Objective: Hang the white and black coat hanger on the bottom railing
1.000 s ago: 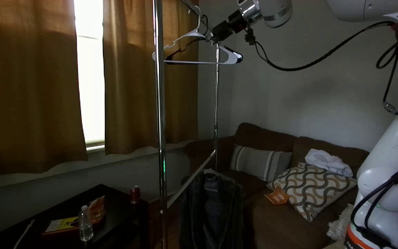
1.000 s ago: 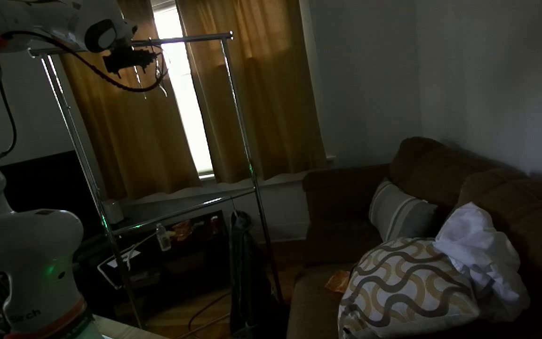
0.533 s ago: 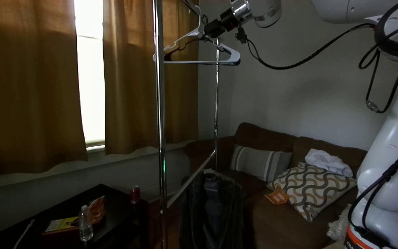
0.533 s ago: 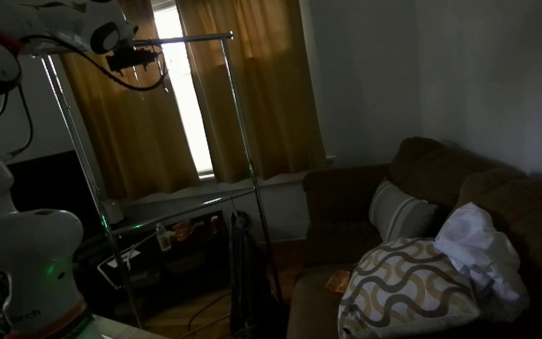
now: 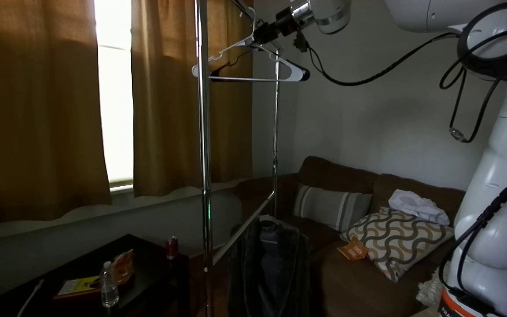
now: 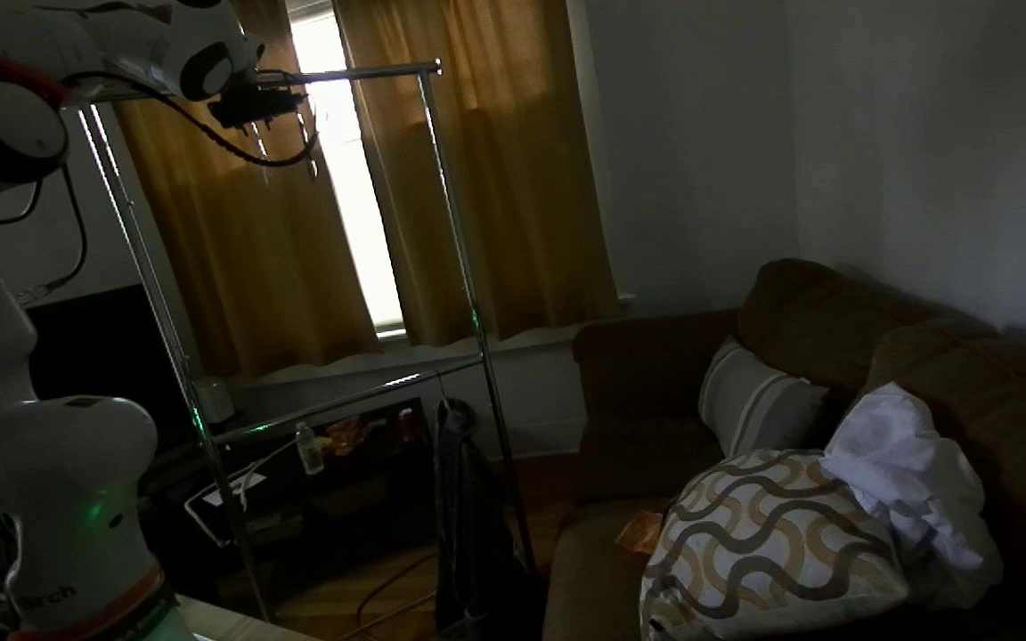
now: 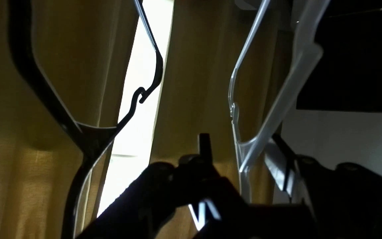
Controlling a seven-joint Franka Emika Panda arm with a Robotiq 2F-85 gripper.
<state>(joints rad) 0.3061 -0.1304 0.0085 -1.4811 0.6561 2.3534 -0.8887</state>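
The white and black coat hanger looks whitish in the wrist view. Its neck stands between the fingers of my gripper, with a visible gap to the left finger; whether the right finger touches it I cannot tell. In an exterior view the hanger hangs from the upper rail, and my gripper reaches its neck just below the hook. Left of the gripper in the wrist view hangs the dark hanger, outside the jaws. The bottom railing lies far below; the same bottom railing crosses low on the rack.
The upper rail runs just above the gripper. A dark coat hangs on the bottom railing near its far end. Behind the rack stand a low black table with a bottle and a can. A brown sofa is alongside.
The gripper has moved in toward the hangers, leftward in an exterior view, and now straddles the white hanger's neck. The hangers have swayed slightly. The rack and coat stay put.
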